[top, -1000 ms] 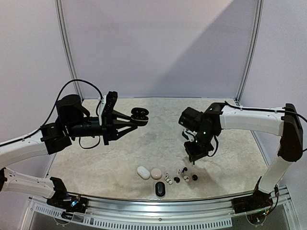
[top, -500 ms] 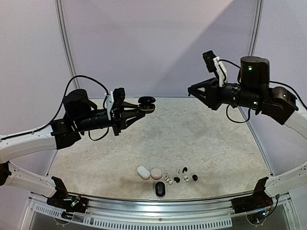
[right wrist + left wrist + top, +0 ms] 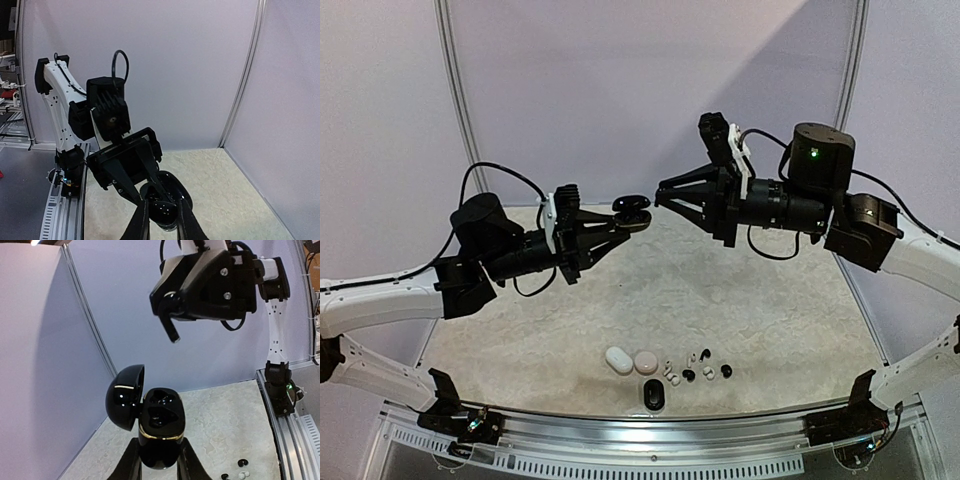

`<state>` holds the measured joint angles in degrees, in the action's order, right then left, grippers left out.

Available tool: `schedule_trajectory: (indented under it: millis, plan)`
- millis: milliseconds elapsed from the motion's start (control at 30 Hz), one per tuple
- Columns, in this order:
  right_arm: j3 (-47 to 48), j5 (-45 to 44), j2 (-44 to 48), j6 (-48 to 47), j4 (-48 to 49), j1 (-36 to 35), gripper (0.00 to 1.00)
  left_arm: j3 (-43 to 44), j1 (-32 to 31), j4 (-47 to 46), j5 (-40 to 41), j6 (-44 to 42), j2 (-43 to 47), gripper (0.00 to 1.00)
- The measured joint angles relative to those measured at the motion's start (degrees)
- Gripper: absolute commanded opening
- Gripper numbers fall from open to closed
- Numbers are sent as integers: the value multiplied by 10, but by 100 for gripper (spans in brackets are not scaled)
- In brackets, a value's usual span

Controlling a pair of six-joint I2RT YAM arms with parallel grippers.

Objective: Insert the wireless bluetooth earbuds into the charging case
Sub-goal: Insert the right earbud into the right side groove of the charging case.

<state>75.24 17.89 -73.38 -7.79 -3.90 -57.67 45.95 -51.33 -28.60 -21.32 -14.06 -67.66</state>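
My left gripper (image 3: pixel 623 217) is shut on a glossy black charging case (image 3: pixel 634 207), held high above the table. The left wrist view shows that case (image 3: pixel 160 420) upright with its lid (image 3: pixel 125 397) swung open to the left and two dark wells facing up. My right gripper (image 3: pixel 659 194) hangs just right of the case, pointing at it. In the right wrist view its fingers are shut on a small glossy black earbud (image 3: pixel 162 209), just to the right of the open case (image 3: pixel 176 192). Several loose white and black earbuds (image 3: pixel 695 369) lie on the table near the front.
A white case (image 3: pixel 618 360), a pink case (image 3: pixel 646 362) and a black case (image 3: pixel 654 397) lie at the front edge beside the loose buds. White walls with metal posts close in the back and sides. Both arms are raised over the table's middle.
My right gripper has risen from the table by the loose earbuds and swung left up to the case. The left gripper lifted the open case a little higher and farther back.
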Motion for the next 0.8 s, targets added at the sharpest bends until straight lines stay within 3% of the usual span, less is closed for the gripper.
schedule_trajectory:
  millis: [800]
  plan:
    - [-11, 20, -25, -80, 34, -1, 0, 0, -3, -2, -3, 75, -5, 0]
